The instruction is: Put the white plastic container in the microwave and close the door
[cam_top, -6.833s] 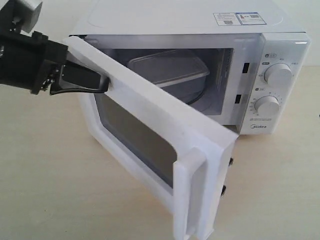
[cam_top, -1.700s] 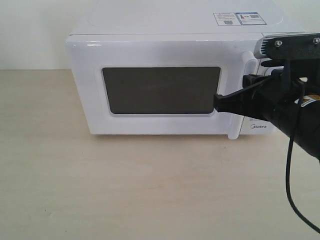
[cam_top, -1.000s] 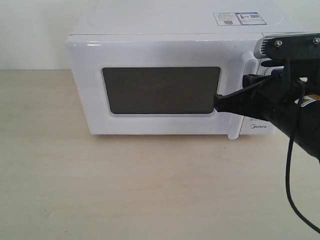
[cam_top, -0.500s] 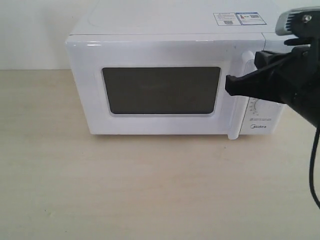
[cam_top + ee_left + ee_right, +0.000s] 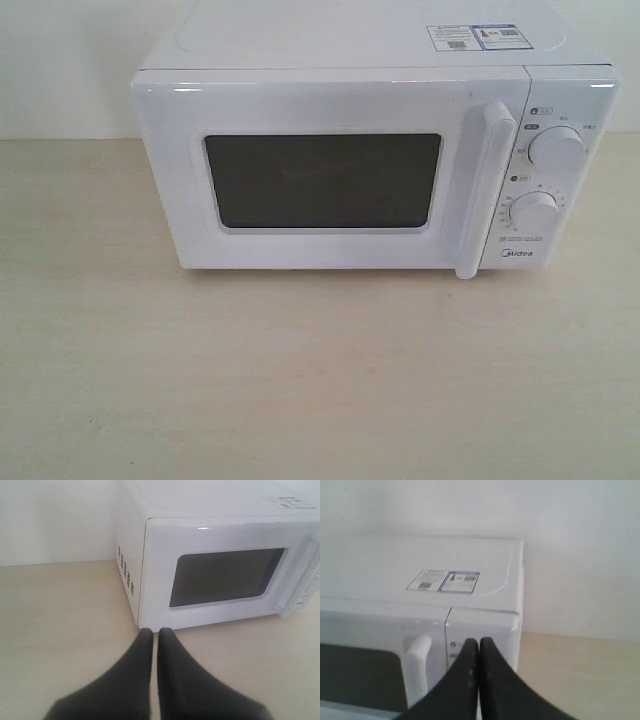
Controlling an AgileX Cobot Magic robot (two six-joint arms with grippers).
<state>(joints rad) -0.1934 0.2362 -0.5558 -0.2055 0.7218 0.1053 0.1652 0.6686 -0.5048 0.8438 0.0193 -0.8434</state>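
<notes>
exterior view: the white midea microwave [image 5: 374, 95] stands on the pale wooden counter [image 5: 300, 380], facing the camera; its door [image 5: 330, 110] is shut flush against the body; the dark window [image 5: 322, 180] shows nothing of the inside, so the white plastic container cannot be seen and i cannot tell where it lies; the vertical bar handle [image 5: 483, 190] sits at the door's right edge, just beside the control panel; the upper knob [image 5: 556, 148] is above the lower knob [image 5: 533, 212]; two stickers [image 5: 476, 36] lie on the top near the back right.

left wrist view: the left pincer [image 5: 155, 632] has its two black fingers drawn together with only a thin slit between them, gripping nothing; it hovers over the counter [image 5: 60, 620] near the microwave's front left corner, apart from it; the shut door [image 5: 225, 575] and a row of vent slots [image 5: 126, 570] on the side wall are in sight.

right wrist view: the right pincer [image 5: 479, 641] is pressed together and empty, held in front of the microwave [image 5: 430, 560] by the seam between door and panel; whether it touches i cannot tell; the stickers [image 5: 445, 581] and the handle's top [image 5: 417, 652] show; a white wall [image 5: 570, 555] is behind.
</notes>
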